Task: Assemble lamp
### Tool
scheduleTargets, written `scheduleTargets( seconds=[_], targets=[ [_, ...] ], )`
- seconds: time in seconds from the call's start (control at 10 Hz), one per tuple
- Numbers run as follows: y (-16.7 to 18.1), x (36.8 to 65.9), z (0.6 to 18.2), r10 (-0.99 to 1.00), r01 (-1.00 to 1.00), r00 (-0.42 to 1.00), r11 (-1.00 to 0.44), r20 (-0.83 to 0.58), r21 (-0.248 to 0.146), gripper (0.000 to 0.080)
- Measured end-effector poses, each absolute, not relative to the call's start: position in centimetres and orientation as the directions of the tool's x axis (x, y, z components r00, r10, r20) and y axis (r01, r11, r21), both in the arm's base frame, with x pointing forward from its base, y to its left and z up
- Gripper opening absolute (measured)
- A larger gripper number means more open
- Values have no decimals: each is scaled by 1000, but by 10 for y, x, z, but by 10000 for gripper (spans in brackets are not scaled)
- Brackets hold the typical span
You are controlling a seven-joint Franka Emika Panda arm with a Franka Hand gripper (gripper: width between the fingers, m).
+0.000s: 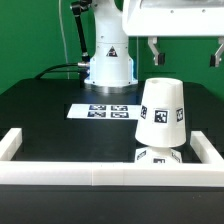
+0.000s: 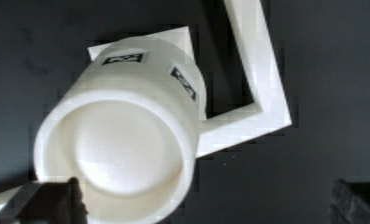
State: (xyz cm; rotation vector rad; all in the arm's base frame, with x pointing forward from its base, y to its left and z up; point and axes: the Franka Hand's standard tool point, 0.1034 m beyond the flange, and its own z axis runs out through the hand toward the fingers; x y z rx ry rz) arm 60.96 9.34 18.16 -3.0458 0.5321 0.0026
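The shade stands upright, narrow end up, over the base near the front wall of the white frame, toward the exterior view's right; the bulb is not visible, presumably covered by the shade. The hand hangs above the shade with its fingers apart and nothing between them, clear of the top. In the wrist view the shade's rounded top takes up the lower left of the picture, with the base and frame corner beyond it. The lamp looks close to done, so the step in hand is probably checking or pressing the shade home. To do it well, come straight down on the shade's axis, keep the fingers wide enough to clear the taper, and push gently so the stack does not tip or slide on the black surface. The marker board lies behind, well apart.
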Motion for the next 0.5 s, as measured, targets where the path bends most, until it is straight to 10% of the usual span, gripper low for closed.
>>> scheduleTargets(
  seconds=[0.5],
  targets=[
    [111, 595, 176, -369, -369, 928, -929, 41, -14, 699]
  ],
)
